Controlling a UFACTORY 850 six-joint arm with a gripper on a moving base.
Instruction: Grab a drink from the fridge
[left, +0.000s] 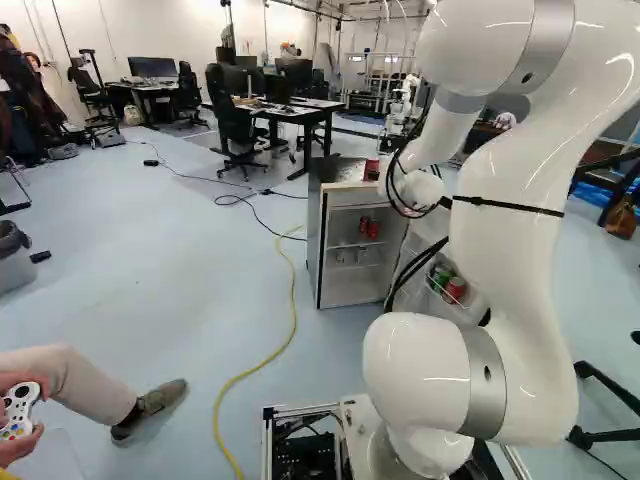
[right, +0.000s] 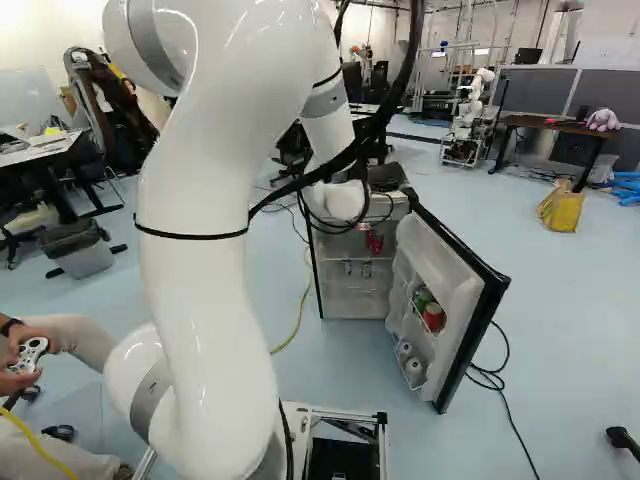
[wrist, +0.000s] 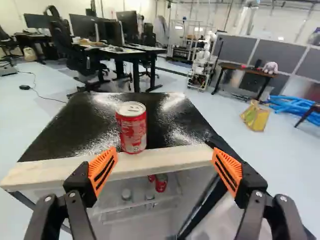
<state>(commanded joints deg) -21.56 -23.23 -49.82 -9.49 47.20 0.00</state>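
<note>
"Red can (wrist: 132, 134), where?"

"Upright on the fridge top (wrist: 70, 130), by the wooden front edge (wrist: 175, 156), ahead of the end effector (wrist: 165, 161)."

"End effector?"

"Wide, orange pads (wrist: 103, 169) well apart."

"Other cans?"

"Two red (left: 372, 230) on a shelf inside; more in the open door's (right: 436, 250) rack. Plus yellow cable (left: 293, 300) on floor (left: 150, 270)."

Dark fridge top (wrist: 65, 131), red can (wrist: 132, 131) — upright, by front edge (wrist: 187, 156)
</note>
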